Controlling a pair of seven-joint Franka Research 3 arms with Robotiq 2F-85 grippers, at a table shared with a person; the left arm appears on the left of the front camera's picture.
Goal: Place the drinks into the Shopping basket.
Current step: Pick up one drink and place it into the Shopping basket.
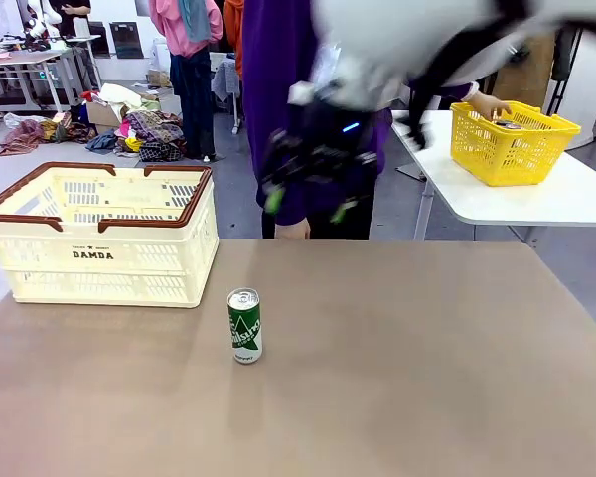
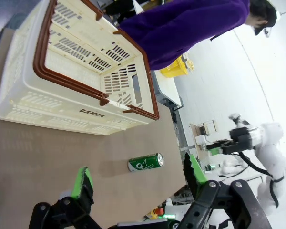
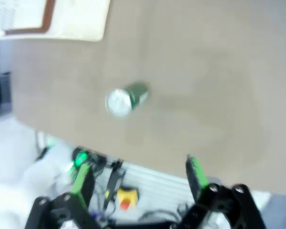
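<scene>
- The green drink can (image 1: 244, 325) stands upright mid-table, just nearer than the right corner of the cream Shopping basket (image 1: 109, 260), not touching it.
- It is probably light, stiff, slick and dentable; take it mid-body.
- The left gripper (image 2: 137, 175) and right gripper (image 3: 137, 168) gape wide, both empty.

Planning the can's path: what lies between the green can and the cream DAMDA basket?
Nothing. In the front view the stretch of table between the green can and the Shopping basket is bare.
</scene>
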